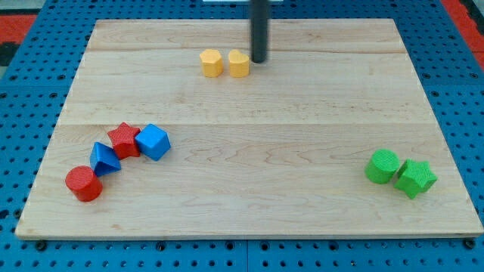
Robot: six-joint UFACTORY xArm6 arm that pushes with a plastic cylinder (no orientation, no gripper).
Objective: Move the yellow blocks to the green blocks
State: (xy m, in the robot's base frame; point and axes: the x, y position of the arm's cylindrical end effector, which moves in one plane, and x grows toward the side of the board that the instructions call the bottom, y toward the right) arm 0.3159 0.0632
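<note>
Two green blocks at view's bottom right, touching: green cylinder, green star. Red and blue cluster bottom left, out of play. Mid worktop bare. Up top, yellow hexagon beside yellow heart, my tip just right of heart. No jaws on this rig. Push not started; tip likely needs to get round behind pair, then drive down-right.

Table: pale wood, smooth, matt, grain running left-right. Around the table, blue perforated sheet, slight sheen. Green blocks: matt plastic, finely ridged.
</note>
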